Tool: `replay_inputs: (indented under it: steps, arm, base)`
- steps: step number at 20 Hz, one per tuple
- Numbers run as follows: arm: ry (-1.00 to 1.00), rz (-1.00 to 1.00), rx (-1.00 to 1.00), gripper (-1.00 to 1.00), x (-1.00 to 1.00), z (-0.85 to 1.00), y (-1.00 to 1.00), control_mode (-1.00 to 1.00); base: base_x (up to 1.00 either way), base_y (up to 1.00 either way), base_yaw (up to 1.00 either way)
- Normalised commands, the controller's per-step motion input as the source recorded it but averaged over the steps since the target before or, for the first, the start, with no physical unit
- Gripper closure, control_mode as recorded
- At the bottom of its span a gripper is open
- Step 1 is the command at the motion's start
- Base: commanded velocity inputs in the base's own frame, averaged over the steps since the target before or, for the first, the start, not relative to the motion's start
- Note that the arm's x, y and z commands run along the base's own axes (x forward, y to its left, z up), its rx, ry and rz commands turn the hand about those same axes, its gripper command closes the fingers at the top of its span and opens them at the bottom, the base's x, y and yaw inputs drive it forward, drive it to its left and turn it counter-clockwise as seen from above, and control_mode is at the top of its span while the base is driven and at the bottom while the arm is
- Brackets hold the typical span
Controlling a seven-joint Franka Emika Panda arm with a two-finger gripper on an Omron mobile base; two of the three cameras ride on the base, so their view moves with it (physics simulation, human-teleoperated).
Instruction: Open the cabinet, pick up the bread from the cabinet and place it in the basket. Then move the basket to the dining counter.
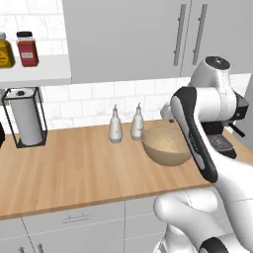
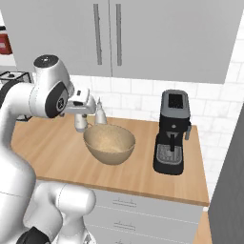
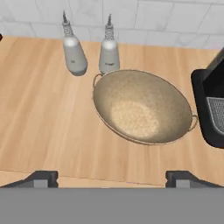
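The cabinet (image 1: 123,39) hangs on the wall above the worktop, both grey doors shut, with its long bar handles (image 2: 97,33) side by side. The bread is hidden. The tan woven basket (image 3: 142,107) stands empty on the wood worktop, also seen from the left base (image 1: 165,146) and the right base (image 2: 109,143). My gripper (image 3: 112,177) hovers high over the worktop, just in front of the basket and looking down into it. Its fingertips (image 3: 41,178) stand wide apart, open, with nothing between them. The dining counter is out of view.
Two grey shaker bottles (image 3: 73,52) (image 3: 109,52) stand right behind the basket by the tiled wall. A black coffee machine (image 2: 171,133) sits right of it. A paper towel holder (image 1: 25,121) stands far left, under a shelf with jars (image 1: 27,48).
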Motion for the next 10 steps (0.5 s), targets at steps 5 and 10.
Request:
replay_inputs:
  steps: [5, 10]
  arm:
    - [-0.21, 0.05, 0.00, -1.00, -0.01, 0.61, -0.65, -1.00]
    - [-0.27, 0.02, 0.00, -1.00, 0.00, 0.64, -0.37, -1.00]
  base:
    - [0.00, 0.00, 0.00]
    - [0.00, 0.00, 0.00]
